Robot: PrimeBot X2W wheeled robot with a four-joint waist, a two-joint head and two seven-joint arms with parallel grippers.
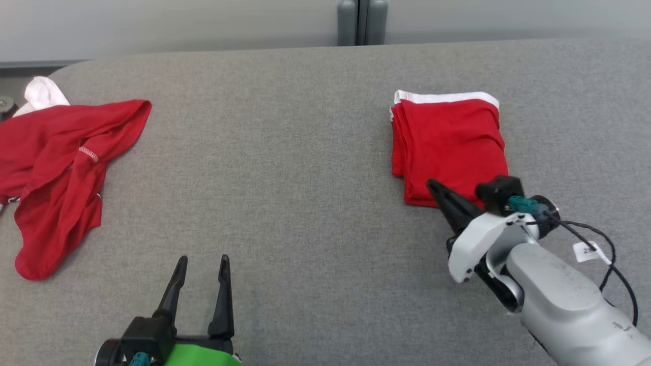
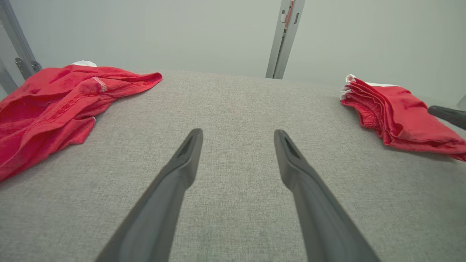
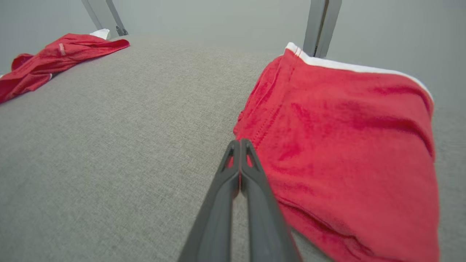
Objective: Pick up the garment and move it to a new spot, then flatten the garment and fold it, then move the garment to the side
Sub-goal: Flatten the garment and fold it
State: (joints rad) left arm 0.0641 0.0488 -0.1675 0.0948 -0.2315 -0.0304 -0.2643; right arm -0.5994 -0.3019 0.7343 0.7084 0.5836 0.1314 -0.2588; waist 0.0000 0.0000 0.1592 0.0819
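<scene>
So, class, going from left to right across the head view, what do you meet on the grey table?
In order: crumpled red garment, left gripper, folded red garment. The right gripper overlaps the folded garment's near edge, so it is left out.

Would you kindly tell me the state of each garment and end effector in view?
folded garment: folded, lying flat on the right.
crumpled garment: unfolded, bunched up on the left.
left end effector: open, empty.
right end effector: shut, tips at the folded garment's near corner; any pinch unclear.
</scene>
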